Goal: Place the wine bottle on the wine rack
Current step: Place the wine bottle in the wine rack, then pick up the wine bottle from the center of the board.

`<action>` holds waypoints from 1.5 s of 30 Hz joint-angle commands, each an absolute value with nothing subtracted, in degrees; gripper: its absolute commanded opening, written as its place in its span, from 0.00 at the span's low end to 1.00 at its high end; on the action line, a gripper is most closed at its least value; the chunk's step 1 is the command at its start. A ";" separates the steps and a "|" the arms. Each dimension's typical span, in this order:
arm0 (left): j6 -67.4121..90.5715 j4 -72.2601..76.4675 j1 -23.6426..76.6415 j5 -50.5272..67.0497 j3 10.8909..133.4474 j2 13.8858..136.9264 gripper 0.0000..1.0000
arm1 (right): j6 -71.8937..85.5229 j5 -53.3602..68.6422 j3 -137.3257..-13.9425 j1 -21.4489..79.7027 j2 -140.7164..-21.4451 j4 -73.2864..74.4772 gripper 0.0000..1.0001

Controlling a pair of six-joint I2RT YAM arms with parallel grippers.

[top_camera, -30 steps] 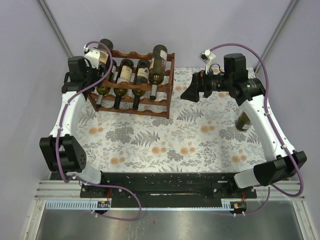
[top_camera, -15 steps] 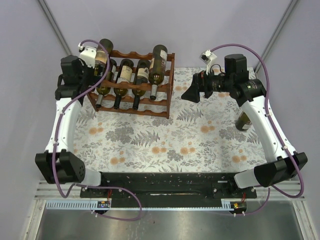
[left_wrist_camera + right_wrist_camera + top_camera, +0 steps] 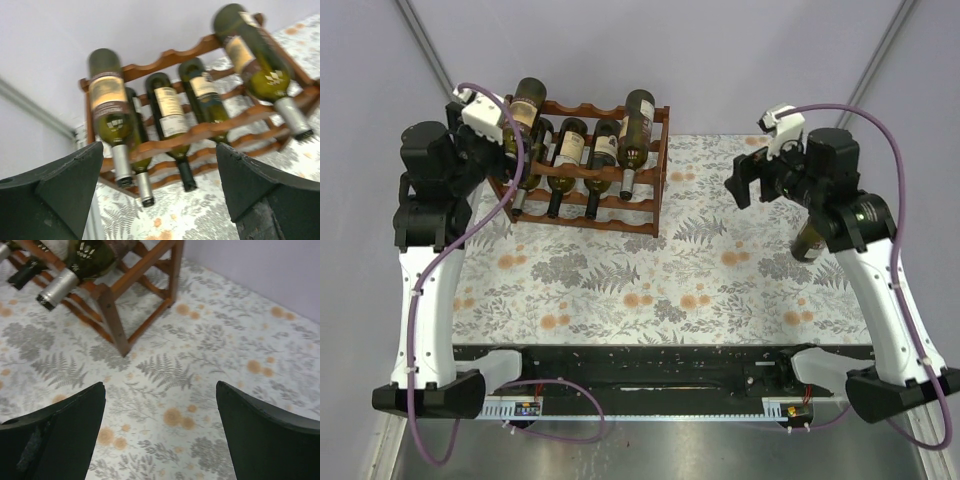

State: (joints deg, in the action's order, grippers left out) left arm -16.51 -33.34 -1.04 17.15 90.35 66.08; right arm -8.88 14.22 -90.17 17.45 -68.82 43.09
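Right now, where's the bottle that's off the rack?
Top view: the bottle stands on the table's right side, partly behind the right arm, well apart from the rack at back left.

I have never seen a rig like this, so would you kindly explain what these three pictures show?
The machine is two robot arms, a left arm and a right arm, bolted at the near edge of a table. Each ends in a two-finger gripper. The wide picture looks down from above and behind them. The other two come from cameras on the wrists, so the dark wedges at the bottom are the fingers.

On the floral table cover stands a wooden wine rack holding racked bottles, five by my count. A standing bottle is partly hidden behind the right arm.

The left gripper faces the rack and the right gripper hangs over the cover. Both are open and hold nothing.
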 commanded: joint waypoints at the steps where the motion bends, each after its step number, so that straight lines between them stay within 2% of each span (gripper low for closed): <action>1: -15.81 -38.13 4.12 22.85 92.72 65.21 0.99 | -17.04 -2.25 -87.63 17.14 -62.94 43.33 1.00; 8: -18.37 -40.78 13.26 16.36 91.58 66.09 0.99 | -22.06 -24.06 -82.10 17.14 -56.78 42.63 1.00; 15: -19.51 -40.43 16.70 15.29 92.11 66.71 0.99 | -21.71 -27.69 -76.47 12.75 -53.09 39.46 0.99; 20: -20.56 -40.43 18.19 15.29 92.63 66.71 0.99 | -21.01 -24.53 -76.11 7.83 -55.19 39.55 0.99; 37: -23.11 -40.43 20.48 16.61 90.70 65.92 0.99 | -18.73 1.39 -75.67 -17.92 -69.07 34.98 0.99; 45: -23.55 -40.43 20.92 16.61 90.44 65.92 0.99 | -15.47 9.31 -77.96 -20.65 -75.84 34.45 0.89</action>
State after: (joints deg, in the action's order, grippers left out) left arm -22.74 -41.95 20.53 16.27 90.48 66.52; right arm -17.91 3.03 -75.16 -19.88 -74.50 37.15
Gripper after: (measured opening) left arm 0.987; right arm 0.925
